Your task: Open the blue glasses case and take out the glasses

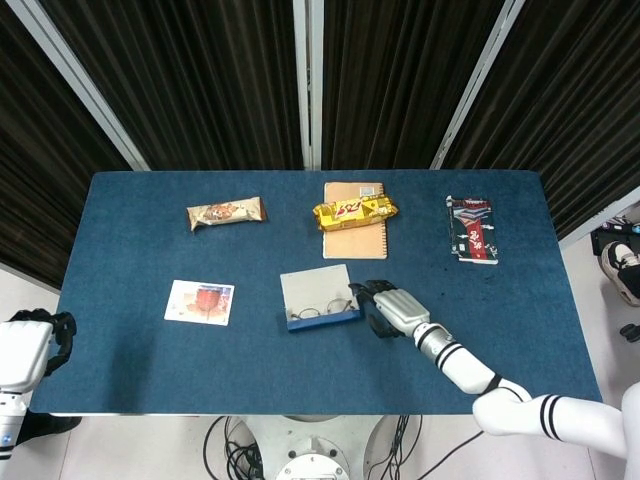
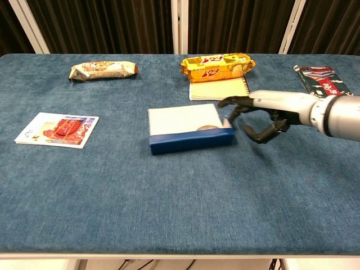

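The blue glasses case (image 1: 322, 318) lies open near the table's middle, its pale lid folded back flat. The glasses (image 1: 321, 309) rest inside it. In the chest view the case (image 2: 190, 140) shows its blue front wall, with only a bit of the glasses' rim (image 2: 208, 128) peeking over. My right hand (image 1: 390, 308) is at the case's right end, fingers apart and curved, fingertips touching the case's side (image 2: 256, 115). It holds nothing. My left hand (image 1: 40, 338) hangs off the table's front left corner, its fingers unclear.
A notebook (image 1: 355, 240) with a yellow snack pack (image 1: 355, 210) on it lies just behind the case. A brown snack bar (image 1: 226, 212) is at the back left, a picture card (image 1: 200, 302) at front left, a dark packet (image 1: 471, 230) at back right.
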### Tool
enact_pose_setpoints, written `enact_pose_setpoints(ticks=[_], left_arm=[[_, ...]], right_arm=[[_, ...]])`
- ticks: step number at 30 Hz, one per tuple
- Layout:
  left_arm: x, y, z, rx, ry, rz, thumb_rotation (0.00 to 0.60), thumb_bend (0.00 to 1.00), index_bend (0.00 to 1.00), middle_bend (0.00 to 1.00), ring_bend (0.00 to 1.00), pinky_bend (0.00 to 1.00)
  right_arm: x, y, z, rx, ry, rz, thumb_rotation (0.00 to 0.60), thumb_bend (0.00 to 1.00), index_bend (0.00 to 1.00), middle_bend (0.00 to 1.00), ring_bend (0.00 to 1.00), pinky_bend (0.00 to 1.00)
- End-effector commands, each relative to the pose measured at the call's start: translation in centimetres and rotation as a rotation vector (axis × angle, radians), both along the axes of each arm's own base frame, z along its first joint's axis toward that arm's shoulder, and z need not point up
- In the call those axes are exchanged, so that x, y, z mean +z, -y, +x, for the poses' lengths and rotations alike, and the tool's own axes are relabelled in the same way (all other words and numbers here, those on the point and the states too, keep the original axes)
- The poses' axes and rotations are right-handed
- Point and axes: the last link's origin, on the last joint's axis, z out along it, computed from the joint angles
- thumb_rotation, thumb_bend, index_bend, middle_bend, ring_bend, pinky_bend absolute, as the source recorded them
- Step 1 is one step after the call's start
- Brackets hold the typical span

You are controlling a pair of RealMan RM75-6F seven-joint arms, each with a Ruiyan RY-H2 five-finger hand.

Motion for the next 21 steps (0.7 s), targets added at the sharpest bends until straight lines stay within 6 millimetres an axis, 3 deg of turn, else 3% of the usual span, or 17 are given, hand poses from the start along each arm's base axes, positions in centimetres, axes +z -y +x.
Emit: enact_pose_setpoints(ticks=[1, 9, 21], left_arm=[[0.0, 0.0, 0.0, 0.000, 0.002, -0.001, 0.600, 0.58, 0.67, 0.63, 0.45, 0.45], [0.0, 0.0, 0.0, -0.004, 0.005, -0.005, 0.600, 0.58, 0.67, 0.63, 0.45, 0.45], [0.0, 0.0, 0.0, -0.001, 0.003, -0.002, 0.600, 0.58, 0.67, 0.63, 0.45, 0.45]], right_arm=[[0.2, -0.6, 0.6, 0.043, -0.021, 0.013, 0.600, 0.65, 0.00, 0.23, 0.00, 0.00], [3.5, -2.3, 0.9, 0.083, -0.011, -0.081, 0.600, 0.64, 0.00, 0.29, 0.00, 0.00], [-0.1, -1.0, 2.9, 0.159, -0.059, -0.031, 0.600, 0.63, 0.00, 0.25, 0.00, 0.00]])
